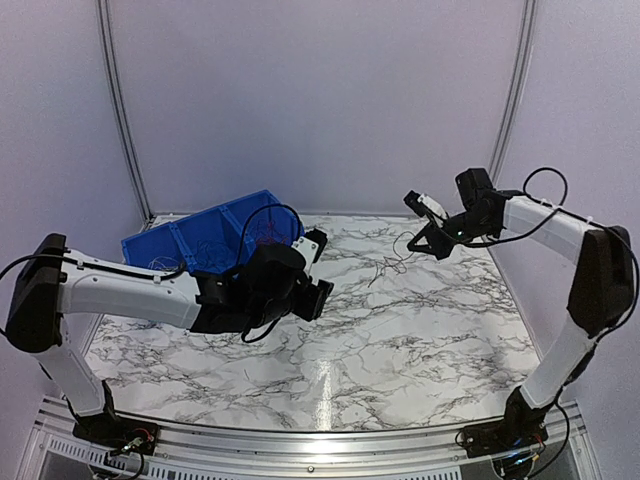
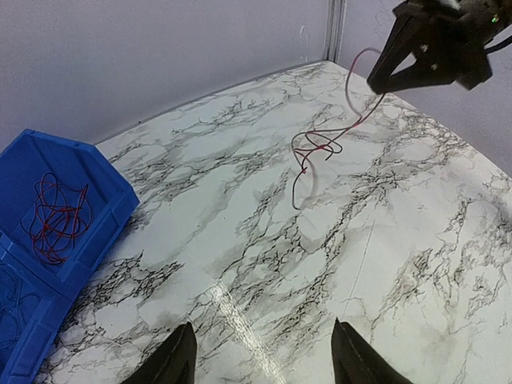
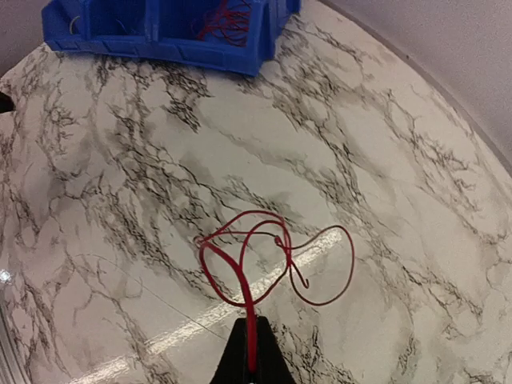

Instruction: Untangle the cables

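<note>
Cables (image 1: 390, 262) (image 2: 316, 148) (image 3: 264, 256) are hanging over the far half of the marble table (image 1: 400, 350) (image 2: 400, 264) (image 3: 120, 200), a bit right of centre. It's a small loose tangle, mostly red loops, with a darker strand trailing toward the near side in the left wrist view. All of it is pulled up off the marble. One red strand climbs straight into the right gripper (image 1: 418, 246) (image 2: 378, 82) (image 3: 250, 364), which hangs just above the tangle's right edge. That pincer is pinched fully closed, and its own camera shows the red wire disappearing right between the tips, so it definitely has hold of the cables. The left gripper (image 1: 320, 275) (image 2: 264, 364) is over toward the left-centre of the table, well apart from the tangle. Its fingers (image 2: 180, 360) are spread apart with only bare marble showing between them, so it's gripping nothing. Just beside it, at the far left, there's a blue bin (image 1: 180, 245) (image 2: 96, 184) (image 3: 160, 40) with dividers. One compartment holds a red coil (image 2: 52, 220) (image 3: 228, 20) of thin wire. Can't really tell what's in the other compartments, the wires there are too fine to make out.
</note>
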